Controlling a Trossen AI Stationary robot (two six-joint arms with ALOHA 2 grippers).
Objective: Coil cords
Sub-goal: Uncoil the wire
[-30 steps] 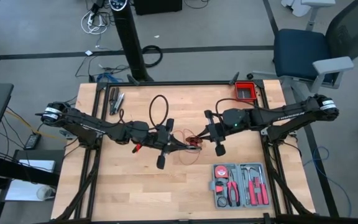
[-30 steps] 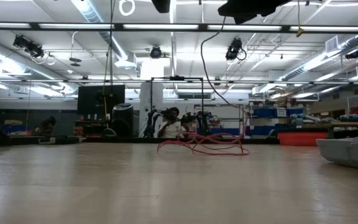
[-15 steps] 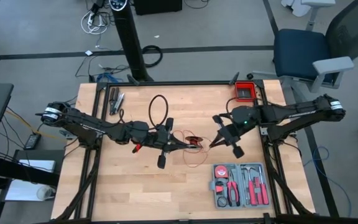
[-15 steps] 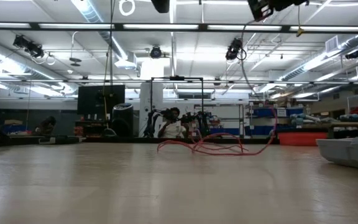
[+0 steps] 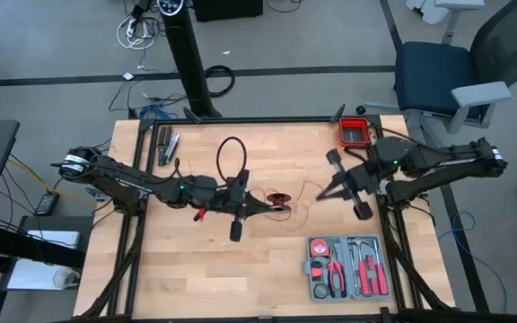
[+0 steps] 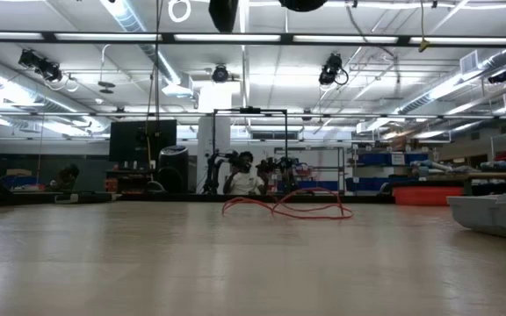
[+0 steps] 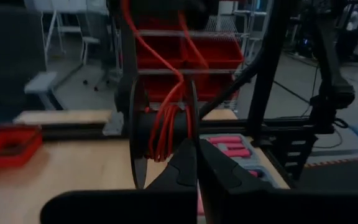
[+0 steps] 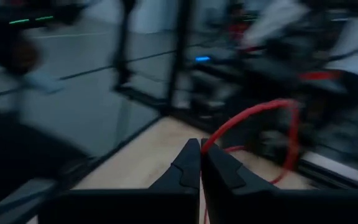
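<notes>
High view — left claw (image 5: 281, 209) pinching spool (image 7: 160, 134), right claw (image 5: 323, 195) pinching red cord (image 5: 304, 199) — cord arcs between them.

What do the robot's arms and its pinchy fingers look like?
Both arms are dark, nearly black, thin and jointed. The left arm has a pale ring at its outer end and a small red mark near the wrist. The right arm has pale lettering along one link. The left gripper and the right gripper each have two dark, pointed fingers.
</notes>
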